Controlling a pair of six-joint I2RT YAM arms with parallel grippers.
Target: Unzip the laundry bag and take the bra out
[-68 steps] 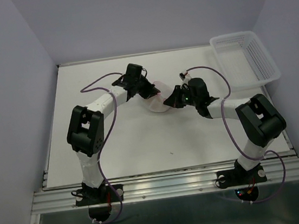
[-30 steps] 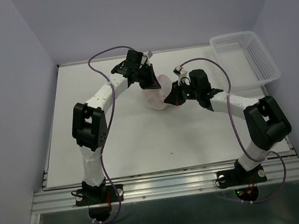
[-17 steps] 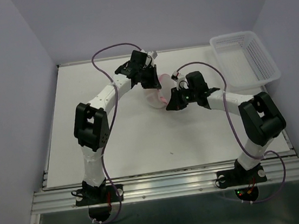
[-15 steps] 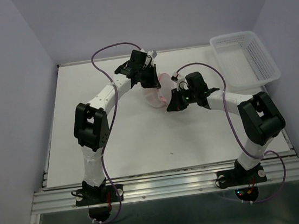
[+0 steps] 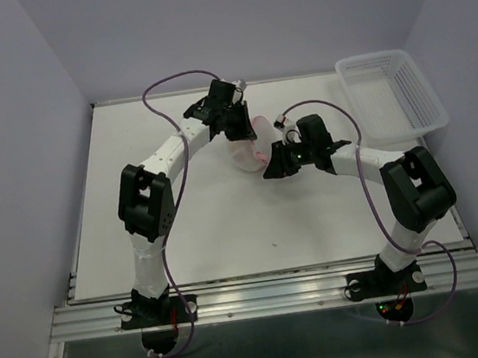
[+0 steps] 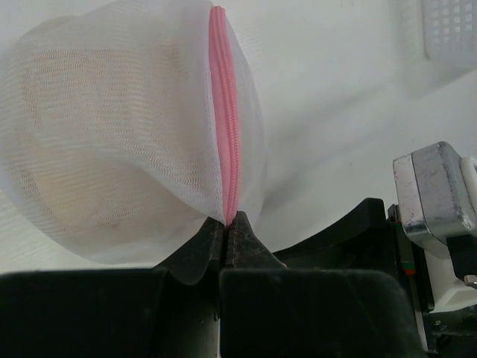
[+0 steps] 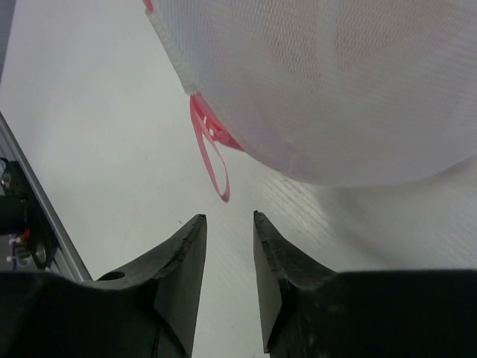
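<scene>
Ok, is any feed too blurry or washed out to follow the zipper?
Left wrist: the pink zipper on the round translucent white mesh laundry bag is sharp and evenly lit. Right wrist: the thin pink loop is clear against the bright white table. Top external: the bag is small, partly hidden by arms.

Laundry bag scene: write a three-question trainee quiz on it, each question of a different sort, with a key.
1. True or false: the right arm's jaws are clamped on the pink pull loop.
2. What do the left arm's jaws grip? A) the white lattice basket; B) the laundry bag at its zipper seam; C) nothing.
3. Fill in: the beige bra lies ___ the mesh bag.
Key: 1 false, they stand apart just short of it; 2 B; 3 inside.
</scene>
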